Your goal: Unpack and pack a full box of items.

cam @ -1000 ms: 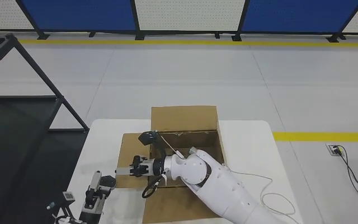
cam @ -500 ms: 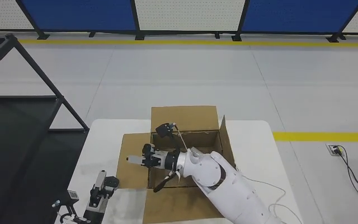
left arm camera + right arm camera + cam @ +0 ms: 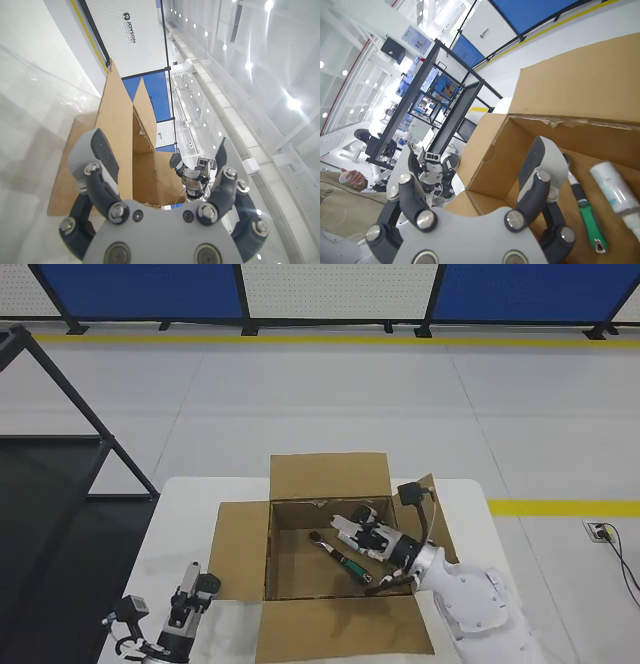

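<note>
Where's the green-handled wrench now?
The wrench lies on the box's floor in the top view, near its middle, beside the right gripper and a white roll.

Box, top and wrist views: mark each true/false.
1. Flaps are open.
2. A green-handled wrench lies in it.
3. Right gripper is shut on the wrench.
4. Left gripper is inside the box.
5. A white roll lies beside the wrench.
1. The box has its flaps open. True.
2. A green-handled wrench lies inside it. True.
3. The right gripper is shut on the wrench. False: it is open and holds nothing, over the box's inside.
4. The left gripper is inside the box. False: it is open, over the table, outside the box.
5. A white roll lies beside the wrench. True.
</note>
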Controlling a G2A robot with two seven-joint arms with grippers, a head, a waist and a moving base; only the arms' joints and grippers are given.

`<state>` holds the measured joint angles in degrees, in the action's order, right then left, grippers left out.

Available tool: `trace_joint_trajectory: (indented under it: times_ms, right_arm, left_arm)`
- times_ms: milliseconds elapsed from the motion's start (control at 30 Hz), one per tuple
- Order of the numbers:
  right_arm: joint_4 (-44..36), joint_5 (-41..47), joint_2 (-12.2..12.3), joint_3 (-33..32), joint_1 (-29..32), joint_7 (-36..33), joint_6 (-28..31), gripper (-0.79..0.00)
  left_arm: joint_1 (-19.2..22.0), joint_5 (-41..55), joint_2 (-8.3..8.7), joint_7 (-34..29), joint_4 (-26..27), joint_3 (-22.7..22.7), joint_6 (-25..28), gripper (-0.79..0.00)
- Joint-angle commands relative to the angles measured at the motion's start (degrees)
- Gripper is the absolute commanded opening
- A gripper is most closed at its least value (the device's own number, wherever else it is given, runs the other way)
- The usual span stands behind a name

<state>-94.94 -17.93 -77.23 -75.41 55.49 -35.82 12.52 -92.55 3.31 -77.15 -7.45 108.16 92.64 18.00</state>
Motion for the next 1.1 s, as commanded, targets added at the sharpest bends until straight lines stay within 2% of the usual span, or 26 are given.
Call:
trace_joint_trajectory:
  times_ms: [0, 300, 767, 1067]
  right_arm:
    - [-1.8, -0.1, 0.4, -2.4, 2.1, 0.4, -0.1, 0.000]
    - [-4.5, -0.9, 1.8, -9.9, 8.5, 2.3, -3.3, 0.000]
    - [0.2, -1.4, 2.7, -11.3, 9.3, 1.3, -9.8, 0.000]
    - [1.2, 1.3, 3.4, -11.8, 10.9, -2.5, -7.4, 0.000]
  left_arm:
    - [0.2, -0.2, 0.01, 0.0, 0.0, -0.2, -0.2, 0.000]
    - [1.1, -1.1, 0.07, -0.2, -0.5, -1.0, -1.0, 0.000]
    - [1.9, -2.6, 0.14, -0.1, -1.2, -2.3, -2.3, 0.000]
    - [2.6, -3.1, 0.20, -0.3, -1.6, -3.0, -2.9, 0.000]
